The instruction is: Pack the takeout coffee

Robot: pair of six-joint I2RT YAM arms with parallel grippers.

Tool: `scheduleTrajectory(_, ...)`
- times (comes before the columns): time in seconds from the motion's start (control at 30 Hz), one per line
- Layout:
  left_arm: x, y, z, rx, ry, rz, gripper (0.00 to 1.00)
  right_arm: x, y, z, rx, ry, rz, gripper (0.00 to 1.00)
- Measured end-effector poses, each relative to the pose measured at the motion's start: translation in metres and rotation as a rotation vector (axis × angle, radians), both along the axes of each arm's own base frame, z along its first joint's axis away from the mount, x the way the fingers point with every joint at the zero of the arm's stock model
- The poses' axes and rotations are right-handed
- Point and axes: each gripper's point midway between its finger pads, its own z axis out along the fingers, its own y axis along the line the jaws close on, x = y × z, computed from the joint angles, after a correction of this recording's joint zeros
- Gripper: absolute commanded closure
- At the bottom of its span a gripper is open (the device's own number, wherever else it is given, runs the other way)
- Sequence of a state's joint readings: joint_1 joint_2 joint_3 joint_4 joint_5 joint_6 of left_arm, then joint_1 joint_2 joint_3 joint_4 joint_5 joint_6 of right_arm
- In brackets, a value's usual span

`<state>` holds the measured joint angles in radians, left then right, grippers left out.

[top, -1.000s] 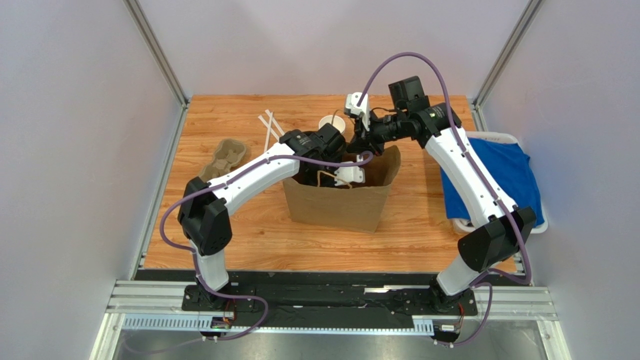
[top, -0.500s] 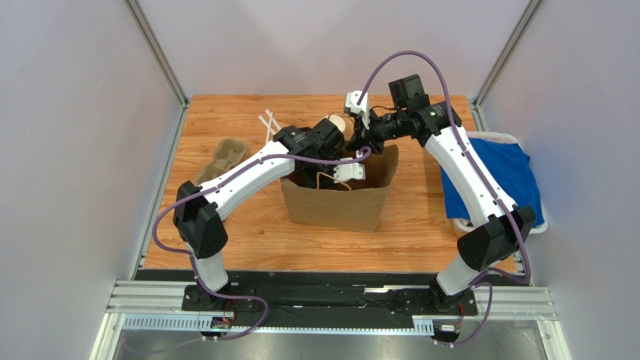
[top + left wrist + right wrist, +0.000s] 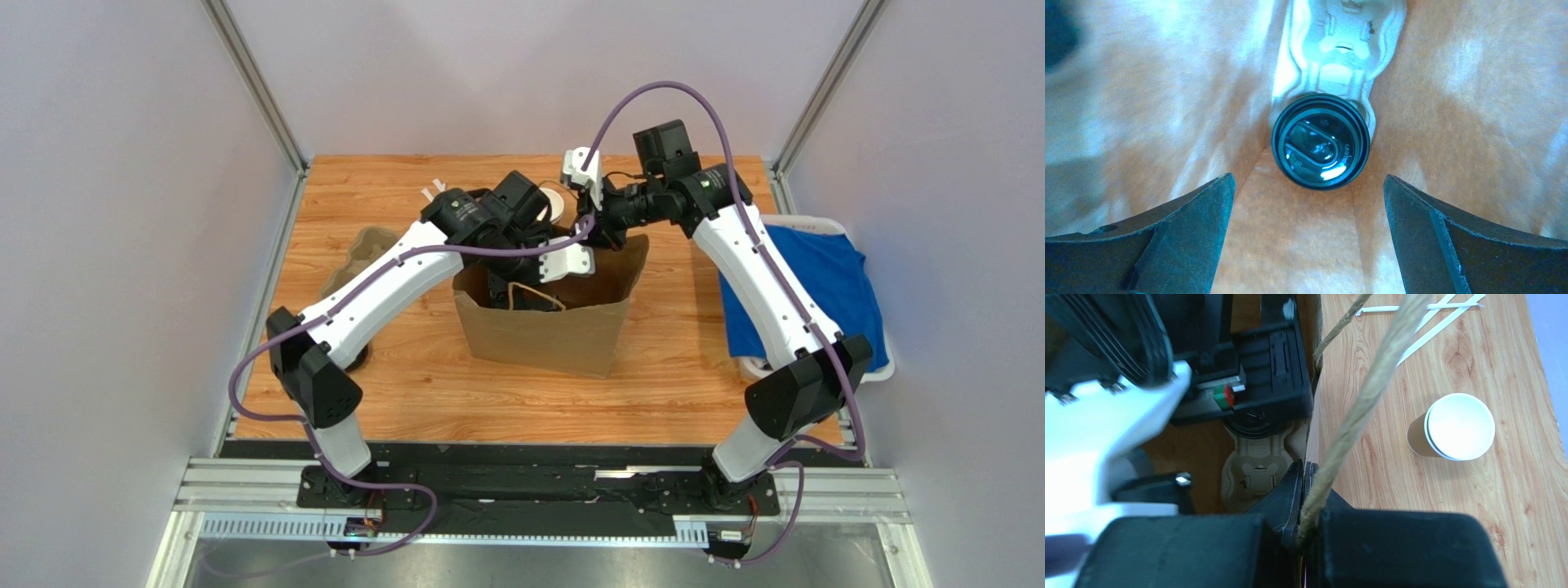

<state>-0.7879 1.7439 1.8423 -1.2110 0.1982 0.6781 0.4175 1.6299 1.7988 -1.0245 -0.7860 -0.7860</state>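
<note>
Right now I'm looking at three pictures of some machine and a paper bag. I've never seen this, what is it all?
These are two robot arms bolted to a wooden table. One picture looks down from above; the other two come from a camera on each wrist. A paper bag stands open in the middle. The right claw is pinched shut on the bag's handle. The left claw hangs open and empty over the takeout coffee, which stands inside the bag, black lid on. A lidless cup stands on the table outside.

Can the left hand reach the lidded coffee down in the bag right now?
Probably yes: the left hand hangs open straight above the coffee, nothing between them, while the right hand pinches the handle of the bag.
</note>
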Motion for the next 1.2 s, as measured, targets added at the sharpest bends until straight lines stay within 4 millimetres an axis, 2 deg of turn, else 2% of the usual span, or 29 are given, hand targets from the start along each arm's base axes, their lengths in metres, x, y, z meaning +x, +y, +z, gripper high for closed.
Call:
scheduleTrajectory(0.27, 0.000, 0.008, 0.021, -0.055, -0.010, 0.018, 0.02, -0.002, -0.001, -0.003, -0.008, 0.015, 0.001, 1.00)
scheduleTrajectory(0.37, 0.002, 0.016, 0.037, -0.092, -0.020, 0.047, 0.01, -0.002, -0.001, -0.004, -0.009, 0.016, 0.002, 1.00)
scheduleTrajectory(0.47, 0.009, 0.021, 0.069, -0.167, -0.064, 0.094, 0.01, -0.003, -0.002, -0.005, -0.014, 0.020, 0.001, 1.00)
scheduleTrajectory(0.5, 0.012, 0.021, 0.091, -0.217, -0.097, 0.115, 0.01, -0.003, -0.002, -0.005, -0.016, 0.023, 0.000, 1.00)
scheduleTrajectory(0.53, 0.014, 0.022, 0.095, -0.227, -0.105, 0.123, 0.01, -0.003, -0.003, -0.006, -0.019, 0.025, -0.001, 1.00)
scheduleTrajectory(0.7, 0.026, 0.033, 0.169, -0.402, -0.194, 0.228, 0.01, -0.002, -0.004, -0.007, -0.029, 0.024, -0.010, 1.00)
scheduleTrajectory(0.77, 0.031, 0.042, 0.197, -0.476, -0.223, 0.294, 0.01, -0.002, -0.005, -0.008, -0.033, 0.022, -0.015, 0.98)
scheduleTrajectory(0.83, 0.041, 0.058, 0.215, -0.534, -0.240, 0.390, 0.02, -0.001, -0.006, -0.008, -0.037, 0.021, -0.019, 0.95)
scheduleTrajectory(0.9, 0.058, 0.079, 0.225, -0.574, -0.245, 0.513, 0.06, 0.000, -0.006, -0.009, -0.043, 0.020, -0.026, 0.91)
scheduleTrajectory(0.97, 0.078, 0.102, 0.224, -0.586, -0.245, 0.642, 0.09, 0.001, -0.007, -0.009, -0.047, 0.021, -0.035, 0.80)
scheduleTrajectory(1.0, 0.090, 0.114, 0.217, -0.577, -0.234, 0.712, 0.10, 0.002, -0.008, -0.009, -0.050, 0.021, -0.043, 0.74)
scheduleTrajectory(1.03, 0.104, 0.128, 0.205, -0.559, -0.214, 0.791, 0.11, 0.002, -0.009, -0.008, -0.052, 0.023, -0.050, 0.72)
scheduleTrajectory(1.1, 0.126, 0.145, 0.173, -0.504, -0.158, 0.898, 0.12, 0.004, -0.010, -0.008, -0.058, 0.025, -0.066, 0.64)
scheduleTrajectory(1.2, 0.146, 0.163, 0.108, -0.385, -0.024, 1.016, 0.17, 0.007, -0.012, -0.004, -0.065, 0.016, -0.091, 0.57)
